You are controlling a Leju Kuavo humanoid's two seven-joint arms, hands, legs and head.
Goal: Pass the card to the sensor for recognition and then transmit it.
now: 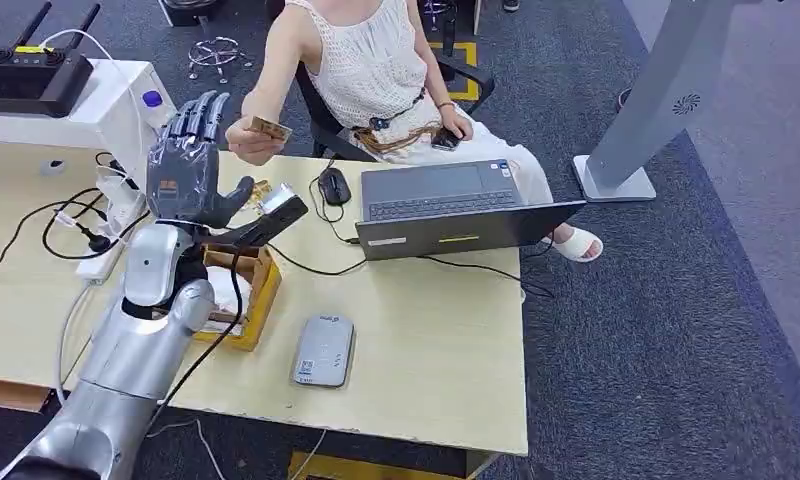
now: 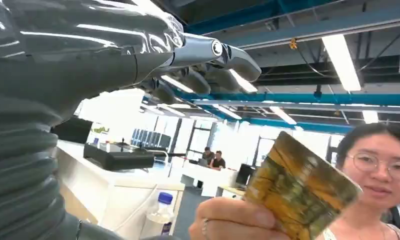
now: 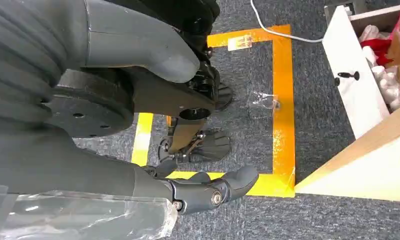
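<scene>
Card (image 1: 271,128) pinched in seated person's hand (image 1: 253,141), left hand (image 1: 188,170) raised beside it, fingers spread, empty, right hand (image 3: 138,125) hanging, holding nothing, wooden box (image 1: 259,290) on table (image 1: 426,340) containing white material.

The right hand (image 3: 153,165) hangs empty, dark fingers (image 3: 228,182) loosely extended above grey carpeted floor (image 3: 313,220). A yellow tape rectangle (image 3: 283,100) lies beneath the fingers; a pale wooden tabletop edge (image 3: 368,165) stands beyond them.
</scene>
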